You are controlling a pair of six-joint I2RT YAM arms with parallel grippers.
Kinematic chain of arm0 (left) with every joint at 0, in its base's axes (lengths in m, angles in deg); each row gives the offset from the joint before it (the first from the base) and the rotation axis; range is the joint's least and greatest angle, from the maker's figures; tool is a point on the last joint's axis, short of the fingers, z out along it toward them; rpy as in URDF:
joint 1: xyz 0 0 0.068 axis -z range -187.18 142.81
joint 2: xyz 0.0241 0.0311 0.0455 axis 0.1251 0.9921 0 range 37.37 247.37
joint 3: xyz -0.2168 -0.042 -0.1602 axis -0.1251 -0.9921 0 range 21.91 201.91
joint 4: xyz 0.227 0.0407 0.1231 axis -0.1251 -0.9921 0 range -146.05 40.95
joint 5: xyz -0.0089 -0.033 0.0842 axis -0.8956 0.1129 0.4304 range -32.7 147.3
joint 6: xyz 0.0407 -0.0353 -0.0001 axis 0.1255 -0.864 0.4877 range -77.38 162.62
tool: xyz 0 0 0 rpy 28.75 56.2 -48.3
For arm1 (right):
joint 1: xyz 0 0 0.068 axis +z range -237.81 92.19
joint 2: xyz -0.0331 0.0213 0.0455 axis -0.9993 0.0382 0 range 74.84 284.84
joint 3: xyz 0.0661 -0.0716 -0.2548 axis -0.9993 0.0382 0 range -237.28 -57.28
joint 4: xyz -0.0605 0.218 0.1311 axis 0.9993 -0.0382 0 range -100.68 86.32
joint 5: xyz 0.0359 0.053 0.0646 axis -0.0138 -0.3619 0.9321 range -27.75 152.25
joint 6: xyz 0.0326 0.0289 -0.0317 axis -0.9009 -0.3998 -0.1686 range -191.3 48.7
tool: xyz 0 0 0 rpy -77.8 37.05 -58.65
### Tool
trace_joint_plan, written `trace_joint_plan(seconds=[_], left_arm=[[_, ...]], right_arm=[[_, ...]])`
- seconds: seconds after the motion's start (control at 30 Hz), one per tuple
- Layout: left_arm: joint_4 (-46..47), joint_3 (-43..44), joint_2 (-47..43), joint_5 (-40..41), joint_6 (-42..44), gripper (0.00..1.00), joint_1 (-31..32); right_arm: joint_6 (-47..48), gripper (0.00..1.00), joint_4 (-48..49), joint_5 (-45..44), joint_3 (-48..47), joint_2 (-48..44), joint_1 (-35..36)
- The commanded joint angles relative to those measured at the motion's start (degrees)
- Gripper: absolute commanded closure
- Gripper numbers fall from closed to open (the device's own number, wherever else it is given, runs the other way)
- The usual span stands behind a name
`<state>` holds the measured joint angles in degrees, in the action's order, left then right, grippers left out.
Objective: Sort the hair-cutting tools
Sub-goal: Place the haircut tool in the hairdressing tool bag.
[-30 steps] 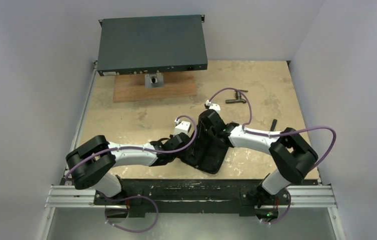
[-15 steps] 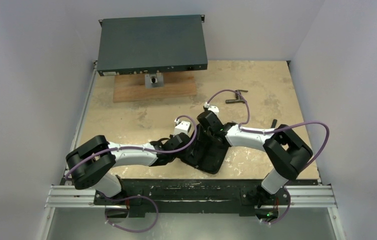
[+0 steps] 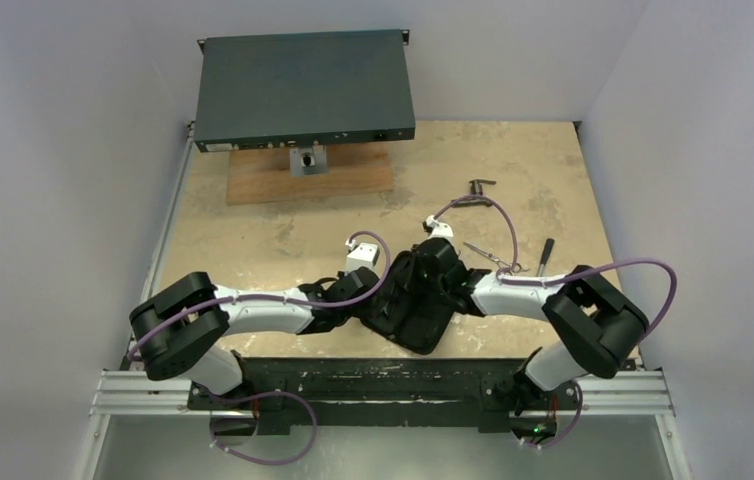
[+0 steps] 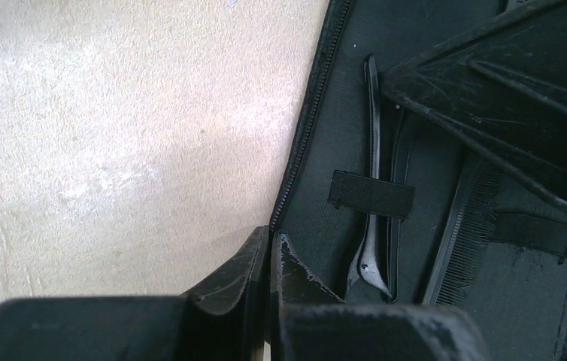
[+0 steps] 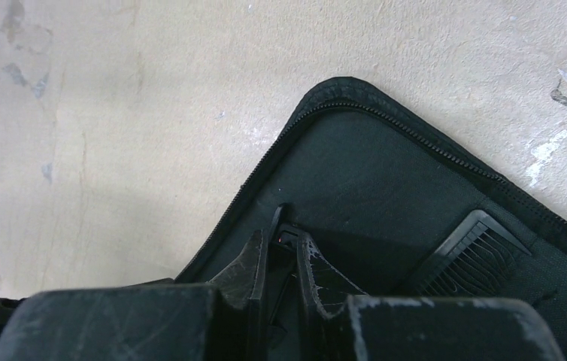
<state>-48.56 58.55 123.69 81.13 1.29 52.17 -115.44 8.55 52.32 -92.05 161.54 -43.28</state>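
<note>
A black zip case (image 3: pixel 403 322) lies open between my arms. My left gripper (image 4: pixel 271 239) is shut on its zipper edge (image 4: pixel 295 158). Inside, a thin black clip (image 4: pixel 371 135) runs under an elastic strap, beside the black comb (image 4: pixel 461 241). My right gripper (image 5: pixel 282 242) hangs over the case (image 5: pixel 386 165), its jaws shut on the clip's end (image 5: pixel 283 236), with the comb (image 5: pixel 467 257) to its right. Small silver scissors (image 3: pixel 493 257) lie on the table right of the case. In the top view the left gripper (image 3: pixel 365 305) and right gripper (image 3: pixel 419 280) meet over the case.
A slim dark tool (image 3: pixel 545 254) lies near the scissors. A dark T-shaped fitting (image 3: pixel 477 187) sits further back. A dark flat box (image 3: pixel 303 88) stands on a wooden board (image 3: pixel 310 177) at the back left. Walls close in both sides.
My right arm has swung nearer and to the right, uncovering the scissors. Its jaws have closed on the clip. The left arm has stayed on the case edge.
</note>
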Motion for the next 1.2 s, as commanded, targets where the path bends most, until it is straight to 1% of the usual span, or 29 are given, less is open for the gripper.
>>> trace_joint_plan(seconds=[0.0, 0.33, 0.5, 0.77, 0.93, 1.1, 1.17], left_arm=[[-1.41, -1.4, -1.11, 1.56, -1.03, 1.0, -0.11], [-1.5, -1.31, -0.89, 1.78, -1.45, 1.0, -0.11], [-1.46, -1.57, -1.14, 1.95, -1.7, 1.0, -0.11], [-0.41, -2.54, -1.8, 1.28, -1.92, 1.0, -0.09], [1.17, -3.94, -2.89, 0.62, -2.24, 1.0, -0.07], [0.93, -4.81, -4.37, 0.43, -1.77, 1.0, 0.0], [0.84, -4.86, -4.72, 0.34, -1.46, 1.0, -0.04]], right_arm=[[0.67, 1.0, 6.4, 0.89, 4.28, -2.29, -1.79], [-0.66, 1.0, 22.16, 7.41, 14.04, -5.65, -8.68], [-1.6, 1.0, 35.66, 9.69, 20.1, -4.46, -11.74], [-2.61, 1.0, 54.39, 13.07, 25.17, -0.07, -12.26], [-3.05, 1.0, 59.98, 12.78, 25.34, 2.9, -13.01], [-2.82, 1.0, 59.54, 13.31, 23.05, 4.2, -15.1], [-2.45, 1.0, 57.84, 12.98, 21.94, 4.0, -15.49]])
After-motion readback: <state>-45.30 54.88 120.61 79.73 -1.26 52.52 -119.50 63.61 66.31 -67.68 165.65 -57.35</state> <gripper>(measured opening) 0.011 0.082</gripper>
